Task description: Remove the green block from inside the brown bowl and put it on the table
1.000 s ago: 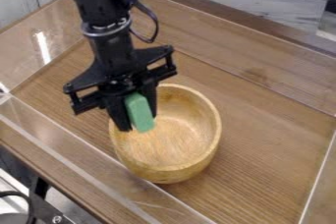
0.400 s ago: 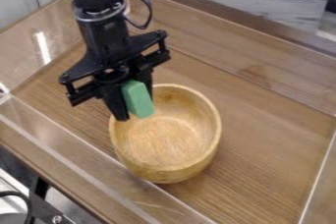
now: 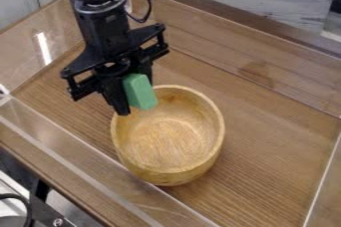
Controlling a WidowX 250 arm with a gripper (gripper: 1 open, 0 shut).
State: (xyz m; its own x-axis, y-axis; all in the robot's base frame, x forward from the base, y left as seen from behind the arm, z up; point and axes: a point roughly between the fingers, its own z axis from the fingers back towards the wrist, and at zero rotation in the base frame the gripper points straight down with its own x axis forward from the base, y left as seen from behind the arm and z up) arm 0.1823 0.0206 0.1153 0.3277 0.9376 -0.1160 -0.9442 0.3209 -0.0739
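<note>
The green block hangs upright over the far left rim of the brown bowl, clear of the bowl's floor. My gripper points straight down and is shut on the block's upper end, its black fingers on either side. The block's top is hidden between the fingers. The bowl sits on the table, near the front wall, with nothing else inside it.
Clear acrylic walls run around the tabletop edges, one close in front of the bowl. Bare wood-grain surface lies to the right and behind the bowl. The black arm rises at the upper left.
The gripper has lifted the green block slightly up and toward the back left, from inside the bowl to above its rim, and has rolled a little.
</note>
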